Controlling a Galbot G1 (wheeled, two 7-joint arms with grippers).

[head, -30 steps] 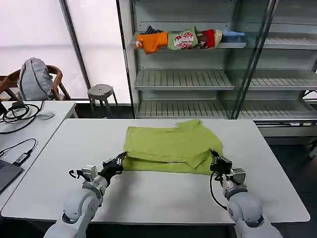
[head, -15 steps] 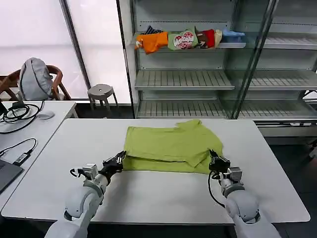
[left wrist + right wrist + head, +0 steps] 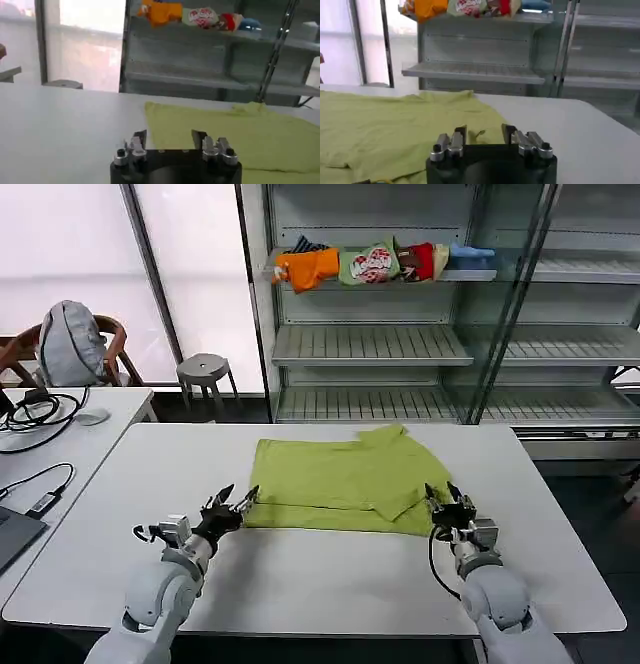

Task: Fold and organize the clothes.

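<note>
T-shirt (image 3: pixel 345 482) lies partly folded on the surface (image 3: pixel 300 579); more folds left, I reckon. My left tool (image 3: pixel 232 503) and right tool (image 3: pixel 449 502) sit spread wide, empty, at its near corners.

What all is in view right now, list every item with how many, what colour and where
T-shirt: one, lime green, lying partly folded on the middle of the table.
Table: one, white, in front of the robot.
Bundled clothes: a row, orange, green, red and blue, on the top shelf.
Shelf unit: one, grey metal, behind the table.
Stool: one, grey, by the window.
Chair: one, wooden, far left, with a grey bag on it.
Side desk: one, white, left, carrying black cables.
Left gripper: open, at the shirt's near left corner.
Right gripper: open, at the shirt's near right corner.
</note>
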